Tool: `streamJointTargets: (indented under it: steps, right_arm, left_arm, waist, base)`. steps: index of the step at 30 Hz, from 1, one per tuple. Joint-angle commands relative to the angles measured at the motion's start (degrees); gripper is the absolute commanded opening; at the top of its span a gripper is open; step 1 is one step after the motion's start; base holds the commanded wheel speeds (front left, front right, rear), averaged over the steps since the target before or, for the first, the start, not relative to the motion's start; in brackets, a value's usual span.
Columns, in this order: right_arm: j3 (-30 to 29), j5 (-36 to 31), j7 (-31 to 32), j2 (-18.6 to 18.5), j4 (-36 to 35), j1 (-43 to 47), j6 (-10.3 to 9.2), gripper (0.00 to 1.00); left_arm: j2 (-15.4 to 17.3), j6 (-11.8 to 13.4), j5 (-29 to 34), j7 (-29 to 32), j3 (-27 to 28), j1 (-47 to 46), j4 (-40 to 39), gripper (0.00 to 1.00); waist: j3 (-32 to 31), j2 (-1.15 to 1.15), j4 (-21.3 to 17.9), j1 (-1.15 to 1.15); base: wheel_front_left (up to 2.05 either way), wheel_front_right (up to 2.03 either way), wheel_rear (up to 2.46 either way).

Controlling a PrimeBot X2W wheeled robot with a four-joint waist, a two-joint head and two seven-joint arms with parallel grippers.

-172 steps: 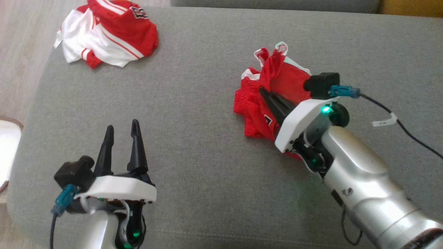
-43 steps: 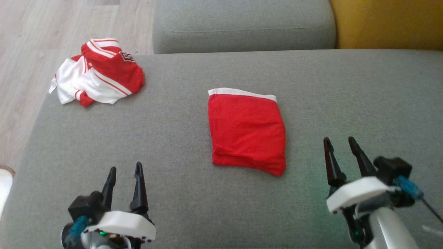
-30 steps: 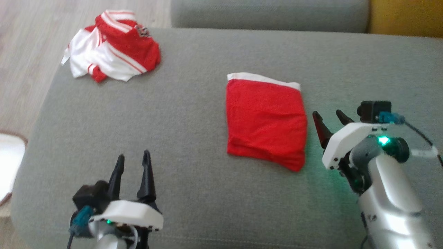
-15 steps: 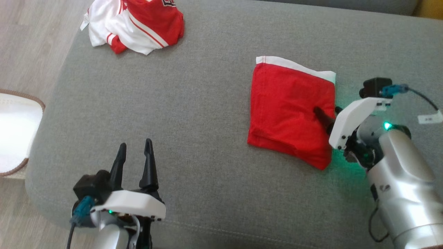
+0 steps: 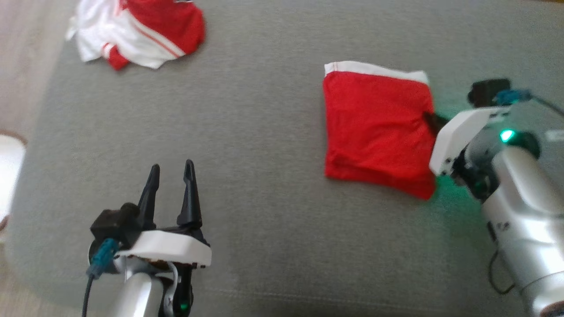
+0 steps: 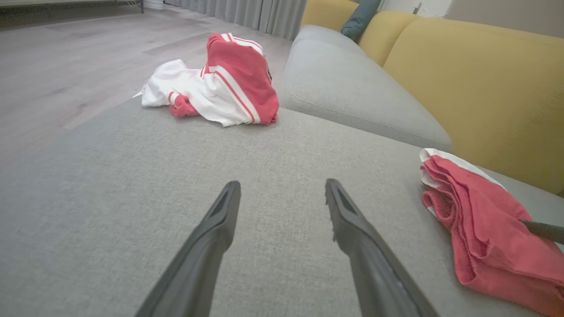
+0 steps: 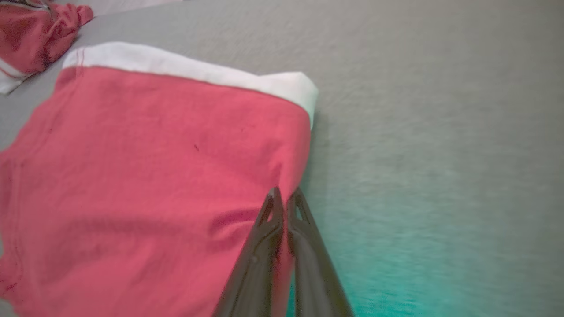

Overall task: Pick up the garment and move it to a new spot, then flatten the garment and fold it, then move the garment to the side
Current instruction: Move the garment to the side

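Note:
The garment is a red cloth folded into a flat square with a white band along its far edge, lying on the grey sofa seat. My right gripper is at the garment's right edge, fingers pinched shut on the cloth there; the right wrist view shows the garment with the right gripper closed on its edge. My left gripper stands open near the seat's front left, nothing between its fingers. From the left wrist, the left gripper looks over bare cushion, the garment off to the right.
A second, crumpled red and white garment lies at the far left corner of the seat. A yellow backrest and a grey cushion rise behind. Wooden floor lies beyond the left edge.
The right gripper reached onto the folded garment's right edge and shut on it. The head camera shifted, so the whole scene slid. The left gripper stayed open in place.

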Motion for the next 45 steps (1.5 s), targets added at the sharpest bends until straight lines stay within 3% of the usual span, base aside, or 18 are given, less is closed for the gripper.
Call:
streamJointTargets:
  steps: [1,3,9,15,20,27,39,45]
  right_arm:
    - [0.7,-0.9,-1.4,-1.8,-2.5,-3.3,0.37,0.00]
    - [0.6,-1.1,-1.7,-2.3,-2.8,-3.7,0.37,0.00]
    - [-1.2,-2.3,-3.1,-4.1,-4.4,-5.8,0.37,0.00]
    - [-2.6,-2.9,-3.9,-3.0,-6.0,-7.7,0.37,0.00]
    - [-3.6,-3.3,-4.7,-1.4,-5.8,-8.9,0.37,0.00]
    - [-5.7,-5.6,-7.3,-1.1,-3.1,-10.4,0.37,0.00]
    - [-13.3,-14.2,-7.0,-12.3,4.4,-15.2,0.37,0.00]
    - [-13.8,-17.9,-6.0,-13.9,5.8,-17.9,0.37,0.00]
  left_arm:
    - [0.1,-0.5,0.9,-0.7,1.6,-2.7,-2.2,1.00]
    - [0.1,-0.7,1.2,-0.7,1.6,-3.0,-2.3,1.00]
    - [0.1,-1.6,3.3,-0.7,1.3,-5.0,-2.7,1.00]
    - [0.6,-2.6,5.2,-0.7,1.2,-7.2,-2.7,1.00]
    - [1.2,-3.0,6.1,-0.7,0.7,-8.8,-2.1,1.00]
    - [1.5,-3.0,6.2,-0.7,0.3,-10.1,-1.9,1.00]
    - [1.2,-2.3,5.2,-0.7,0.8,-9.5,-3.6,1.00]
    - [1.1,-2.3,5.3,-0.7,0.7,-8.9,-4.3,1.00]
  waist:
    - [1.0,0.00,-3.8,-0.01]
    - [1.3,0.00,-4.9,-0.01]
    - [3.7,0.00,-13.4,-0.01]
    - [6.8,0.00,-21.2,-0.01]
    - [8.6,0.00,-24.4,-0.01]
    - [9.3,0.00,-23.4,-0.01]
    - [9.4,0.00,-17.2,-0.01]
    - [10.0,0.00,-15.9,-0.01]
  base:
    - [0.00,0.00,0.00]
    - [0.00,0.00,0.00]
    - [0.00,0.00,0.00]
    - [0.00,0.00,0.00]
    - [0.00,0.00,0.00]
    - [0.00,0.00,0.00]
    - [0.00,0.00,0.00]
    - [0.00,0.00,0.00]
